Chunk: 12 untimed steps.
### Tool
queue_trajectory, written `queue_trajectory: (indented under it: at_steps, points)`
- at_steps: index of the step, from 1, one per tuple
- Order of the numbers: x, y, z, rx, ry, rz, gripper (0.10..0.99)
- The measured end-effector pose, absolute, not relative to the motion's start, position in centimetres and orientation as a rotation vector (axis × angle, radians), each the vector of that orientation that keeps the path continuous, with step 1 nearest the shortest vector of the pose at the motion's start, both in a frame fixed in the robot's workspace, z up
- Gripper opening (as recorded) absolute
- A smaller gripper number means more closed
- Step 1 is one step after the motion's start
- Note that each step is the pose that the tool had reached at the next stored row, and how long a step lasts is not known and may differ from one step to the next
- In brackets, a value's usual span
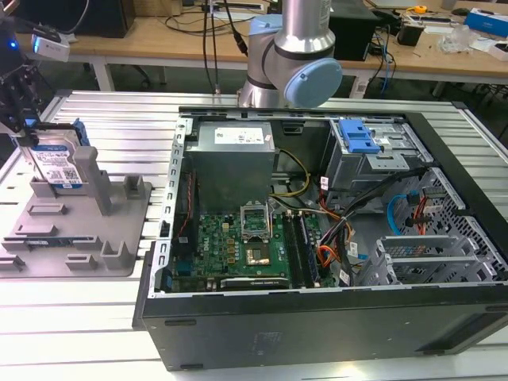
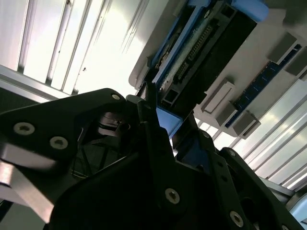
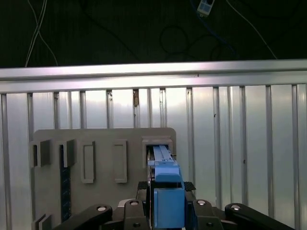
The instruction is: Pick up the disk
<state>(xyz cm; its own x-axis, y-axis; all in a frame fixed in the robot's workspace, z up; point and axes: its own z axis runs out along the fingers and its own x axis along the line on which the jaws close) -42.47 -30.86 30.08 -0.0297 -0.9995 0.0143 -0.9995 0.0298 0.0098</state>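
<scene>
The disk (image 1: 60, 164) stands on edge in a slot of the grey fixture (image 1: 119, 230) at the exterior view's left, its white-and-blue label facing out and a blue rail along its top. My gripper (image 1: 41, 149) comes down on it from above, its fingers on both sides of the disk. In the first wrist view the disk (image 3: 166, 191) is edge-on, reaching from the fixture slot (image 3: 157, 143) up into the gripper (image 3: 169, 189), with black pads (image 3: 144, 186) pressed against its blue rail. In the second wrist view the disk (image 2: 201, 45) runs away from the gripper (image 2: 160, 120).
A grey upright post (image 1: 98, 178) of the fixture stands just beside the disk. The open computer case (image 1: 317, 333) takes up the middle and right, with a blue drive-bay bracket (image 1: 357, 136) inside. The arm's base (image 1: 294, 55) rises behind it. Ribbed metal table (image 1: 79, 317) lies around.
</scene>
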Motion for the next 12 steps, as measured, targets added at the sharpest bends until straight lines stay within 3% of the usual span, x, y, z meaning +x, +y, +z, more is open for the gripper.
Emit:
queue_trajectory:
  at_steps: [7,12]
  points:
    - [-42.6,-31.0,30.0,2.177,-2.243,0.006,0.369]
    - [-42.6,-31.1,31.8,2.178,-2.243,0.005,0.369]
